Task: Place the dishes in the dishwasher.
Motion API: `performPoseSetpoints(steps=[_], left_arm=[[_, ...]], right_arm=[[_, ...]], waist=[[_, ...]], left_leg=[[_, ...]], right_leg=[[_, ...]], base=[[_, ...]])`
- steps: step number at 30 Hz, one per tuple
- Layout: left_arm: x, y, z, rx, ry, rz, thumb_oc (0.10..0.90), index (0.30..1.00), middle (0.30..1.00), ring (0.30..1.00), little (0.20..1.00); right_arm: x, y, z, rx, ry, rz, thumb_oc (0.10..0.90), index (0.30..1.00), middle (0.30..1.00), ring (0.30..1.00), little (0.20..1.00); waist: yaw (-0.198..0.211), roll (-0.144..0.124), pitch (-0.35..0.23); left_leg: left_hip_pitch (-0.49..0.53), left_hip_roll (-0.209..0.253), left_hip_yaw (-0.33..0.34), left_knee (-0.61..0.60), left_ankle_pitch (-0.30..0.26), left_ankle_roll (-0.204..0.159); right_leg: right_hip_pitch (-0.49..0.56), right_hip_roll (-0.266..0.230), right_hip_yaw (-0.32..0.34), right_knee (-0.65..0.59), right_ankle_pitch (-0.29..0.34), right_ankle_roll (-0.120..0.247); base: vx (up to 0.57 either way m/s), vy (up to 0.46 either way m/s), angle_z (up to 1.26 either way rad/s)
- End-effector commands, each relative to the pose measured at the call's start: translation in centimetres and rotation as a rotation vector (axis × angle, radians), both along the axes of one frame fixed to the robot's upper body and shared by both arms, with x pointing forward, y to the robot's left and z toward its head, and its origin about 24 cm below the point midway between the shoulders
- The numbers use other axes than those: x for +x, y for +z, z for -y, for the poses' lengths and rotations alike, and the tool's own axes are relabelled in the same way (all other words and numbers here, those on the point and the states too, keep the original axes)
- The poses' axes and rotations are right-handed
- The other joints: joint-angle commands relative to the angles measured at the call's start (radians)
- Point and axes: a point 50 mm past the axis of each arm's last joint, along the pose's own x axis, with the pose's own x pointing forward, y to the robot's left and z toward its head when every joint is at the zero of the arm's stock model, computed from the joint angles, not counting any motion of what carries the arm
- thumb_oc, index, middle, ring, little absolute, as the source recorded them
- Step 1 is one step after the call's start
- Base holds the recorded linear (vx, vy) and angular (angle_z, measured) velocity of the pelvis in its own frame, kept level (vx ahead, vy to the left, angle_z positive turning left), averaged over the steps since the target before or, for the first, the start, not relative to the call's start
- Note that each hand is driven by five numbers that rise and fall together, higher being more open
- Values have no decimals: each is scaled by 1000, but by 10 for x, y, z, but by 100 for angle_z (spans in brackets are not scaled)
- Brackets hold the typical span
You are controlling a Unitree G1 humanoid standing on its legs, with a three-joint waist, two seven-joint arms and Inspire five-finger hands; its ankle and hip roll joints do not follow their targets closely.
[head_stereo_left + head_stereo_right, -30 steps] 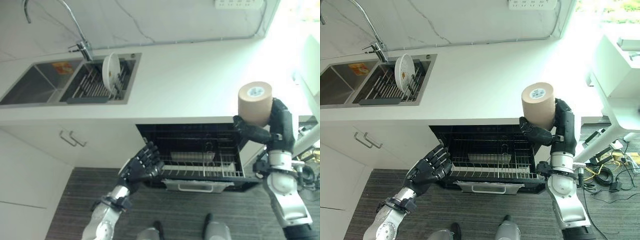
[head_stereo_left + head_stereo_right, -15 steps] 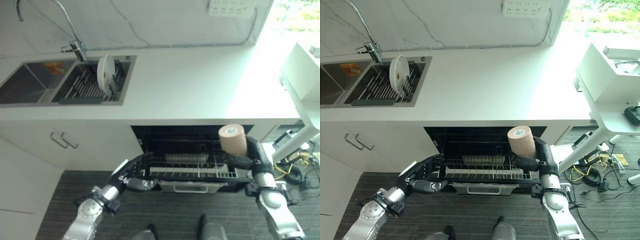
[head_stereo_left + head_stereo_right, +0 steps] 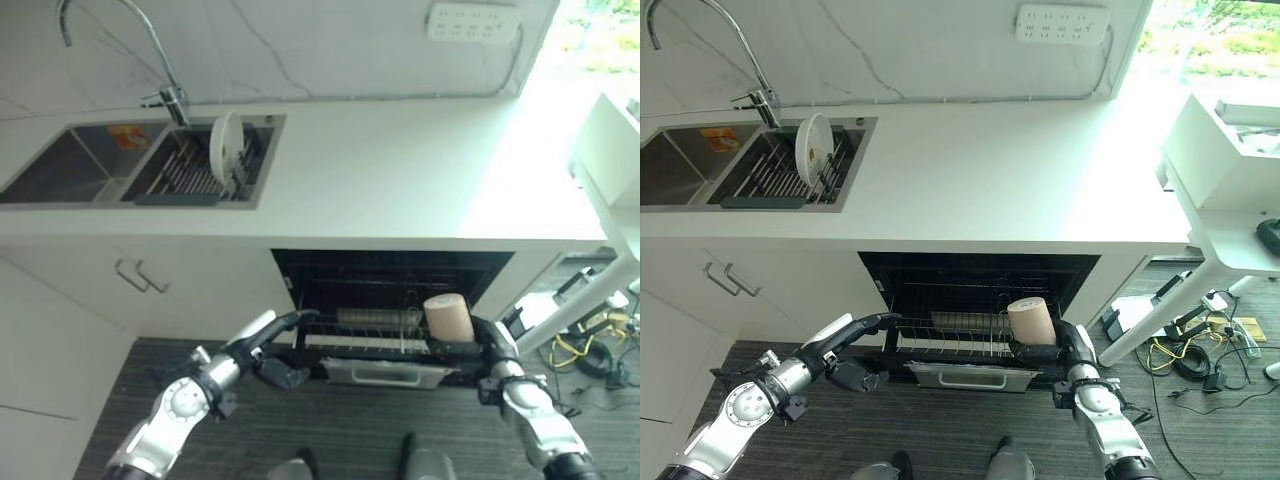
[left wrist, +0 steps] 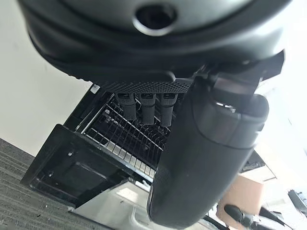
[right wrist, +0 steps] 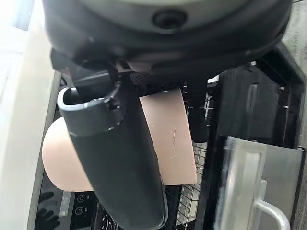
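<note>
The right hand (image 3: 1068,350) is clasped around a tan cup (image 3: 1032,320), thumb and fingers wrapped about its sides, holding it upside down over the right end of the dishwasher's pulled-out wire rack (image 3: 940,340). The left hand (image 3: 845,338) reaches toward the rack's left end with its fingers straight and nothing held. On the counter at about ten o'clock from the dishwasher, a white plate (image 3: 812,149) stands on edge in the sink's drying rack (image 3: 770,176).
</note>
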Motion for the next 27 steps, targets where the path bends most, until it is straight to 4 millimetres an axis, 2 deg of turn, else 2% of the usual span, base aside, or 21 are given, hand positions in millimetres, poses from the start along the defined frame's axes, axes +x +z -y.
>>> performPoseSetpoints(steps=[1, 5, 13, 21, 27], left_arm=[[20, 43, 12, -6, -109, 196, 800, 900, 900, 900, 900], [22, 45, 17, -13, -127, 184, 800, 900, 900, 900, 900], [19, 47, 26, 3, -220, 153, 800, 900, 900, 900, 900], [16, 48, 30, 6, -262, 131, 800, 900, 900, 900, 900], [13, 54, 34, 23, -315, 142, 800, 900, 900, 900, 900]], right_arm=[[32, 33, 3, -32, -3, 133, 400, 300, 300, 300, 300], [39, 31, 10, -19, -91, 107, 400, 300, 300, 300, 300], [45, 20, 28, 10, -306, 41, 400, 300, 300, 300, 300], [56, 24, 40, -90, -421, -24, 400, 300, 300, 300, 300], [66, 41, 58, -127, -537, -36, 400, 300, 300, 300, 300]], waist=[[23, -12, -25], [45, -6, -19], [86, 27, -4], [109, 50, 0], [130, 69, 24]], left_leg=[[-6, 11, -22, 57, -64, 17], [-11, 4, -32, 57, -63, 19], [-22, -18, -53, 57, -63, 25], [-27, -23, -61, 57, -62, 23], [-46, -33, -67, 57, -55, 24]], right_leg=[[89, -36, -9, -48, -44, 91], [95, -43, -17, -48, -41, 93], [108, -63, -36, -48, -34, 98], [117, -70, -44, -48, -34, 98], [110, -82, -52, -48, -23, 103]], base=[[70, -23, 17], [49, -30, 13], [16, -33, 16], [22, -12, 10], [0, -17, 9]])
